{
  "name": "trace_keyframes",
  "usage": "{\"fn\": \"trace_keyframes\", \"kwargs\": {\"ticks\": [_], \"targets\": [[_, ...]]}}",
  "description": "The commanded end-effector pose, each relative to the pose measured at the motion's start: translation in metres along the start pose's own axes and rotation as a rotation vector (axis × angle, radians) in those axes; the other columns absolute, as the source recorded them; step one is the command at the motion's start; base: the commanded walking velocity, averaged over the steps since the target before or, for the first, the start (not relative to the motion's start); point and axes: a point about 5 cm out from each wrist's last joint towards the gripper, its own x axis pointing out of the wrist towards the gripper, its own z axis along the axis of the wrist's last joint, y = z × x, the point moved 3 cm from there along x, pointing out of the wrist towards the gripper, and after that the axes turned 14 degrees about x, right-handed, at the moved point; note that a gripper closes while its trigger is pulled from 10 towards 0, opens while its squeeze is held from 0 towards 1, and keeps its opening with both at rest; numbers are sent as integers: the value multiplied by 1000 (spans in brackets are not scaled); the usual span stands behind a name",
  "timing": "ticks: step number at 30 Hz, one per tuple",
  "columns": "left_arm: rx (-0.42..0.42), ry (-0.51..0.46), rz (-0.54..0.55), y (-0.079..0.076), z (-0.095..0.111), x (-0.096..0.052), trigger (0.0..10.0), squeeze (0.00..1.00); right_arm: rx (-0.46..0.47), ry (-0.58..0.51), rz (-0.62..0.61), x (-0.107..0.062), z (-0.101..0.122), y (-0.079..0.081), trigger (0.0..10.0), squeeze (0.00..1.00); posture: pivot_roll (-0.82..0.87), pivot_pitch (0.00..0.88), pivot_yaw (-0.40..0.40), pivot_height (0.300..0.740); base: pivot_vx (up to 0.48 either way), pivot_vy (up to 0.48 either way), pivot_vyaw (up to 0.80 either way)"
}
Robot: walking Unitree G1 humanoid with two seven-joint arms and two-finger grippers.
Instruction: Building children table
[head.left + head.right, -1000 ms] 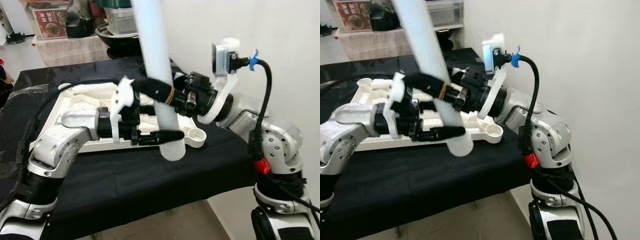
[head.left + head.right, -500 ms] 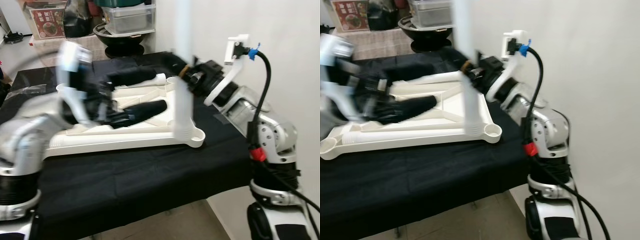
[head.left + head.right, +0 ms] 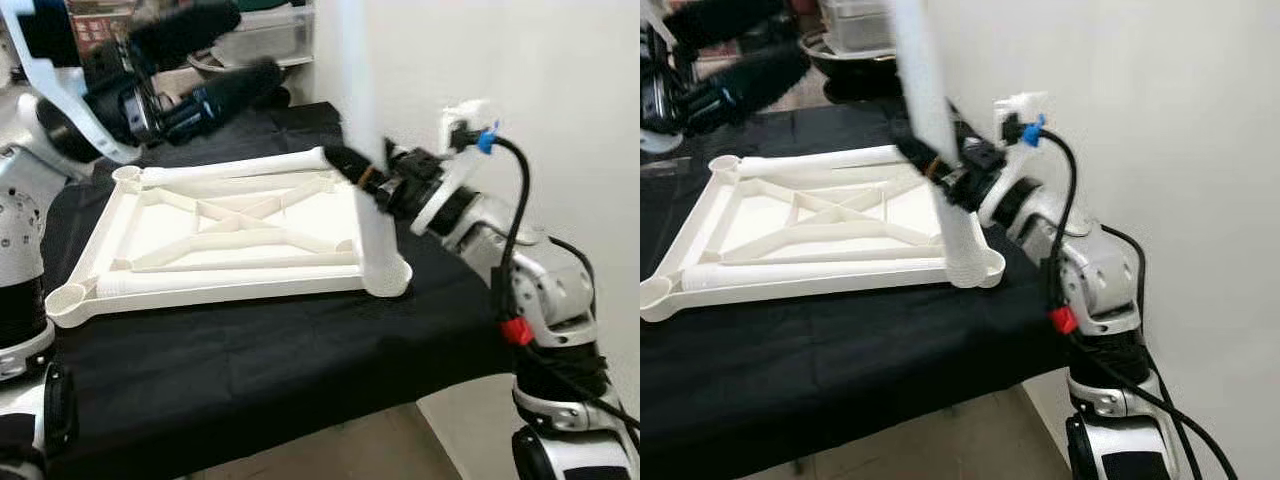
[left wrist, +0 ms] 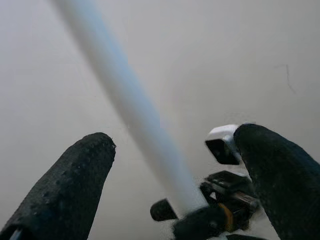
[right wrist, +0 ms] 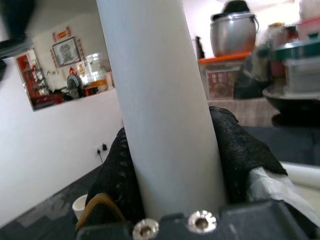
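Our right claw (image 3: 362, 180) pinches the long white plastic tube leg (image 3: 940, 170) over the white plastic table frame's (image 3: 230, 235) corner socket; tilt could jam it. Left claw (image 3: 205, 60) spread.

White table frame (image 3: 230, 235), white leg tube (image 5: 160, 110), black cloth (image 3: 270, 350), black gripper fingers (image 4: 65, 185)

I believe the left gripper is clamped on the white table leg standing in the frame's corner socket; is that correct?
Not quite: the right gripper is clamped on the white table leg, as the right wrist view shows. The left gripper is open, raised away from the frame.
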Motion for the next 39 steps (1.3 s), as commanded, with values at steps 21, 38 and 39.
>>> {"fn": "trace_keyframes", "kwargs": {"ticks": [21,38,39], "targets": [[-99,-42,-207,-19,-13,55,0,0,-82,18,247,7,-4,50,0,0,-68,33,10,740,0,0,0],[-66,-6,-449,-45,-4,59,0,0,-143,234,227,1,-36,39,10000,1000,-56,47,10,740,0,0,0],[-68,-6,-462,-46,-4,59,0,0,-151,251,223,1,-39,37,10000,1000,-56,47,9,740,0,0,0]]}}
